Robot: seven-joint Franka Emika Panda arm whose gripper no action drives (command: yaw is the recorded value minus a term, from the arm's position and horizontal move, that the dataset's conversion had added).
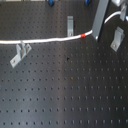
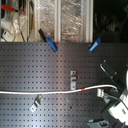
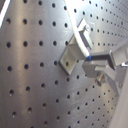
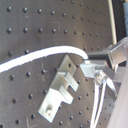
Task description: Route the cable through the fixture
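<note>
The white cable (image 1: 45, 39) runs across the black perforated board from the first exterior view's left edge to my gripper (image 1: 94, 33) at the right. Its red band (image 1: 82, 36) sits well short of the fingers. The gripper is shut on the cable, and the free tail (image 1: 114, 16) curves off behind it. The fixture (image 1: 70, 23), a narrow upright grey clip, stands just beyond the cable, which is not in its slot. In the second exterior view the cable (image 2: 45, 92) passes just below the fixture (image 2: 73, 79) to the gripper (image 2: 118, 91). Both wrist views show the cable (image 4: 40, 54) arching past a bracket.
A two-pronged bracket with a slanted foot (image 1: 20, 53) stands at the first exterior view's left, beside the cable. Another grey bracket (image 1: 117, 39) stands in front of the gripper, and it fills the wrist views (image 4: 60, 90). Two blue clamps (image 2: 51, 44) (image 2: 95, 45) sit at the board's far edge.
</note>
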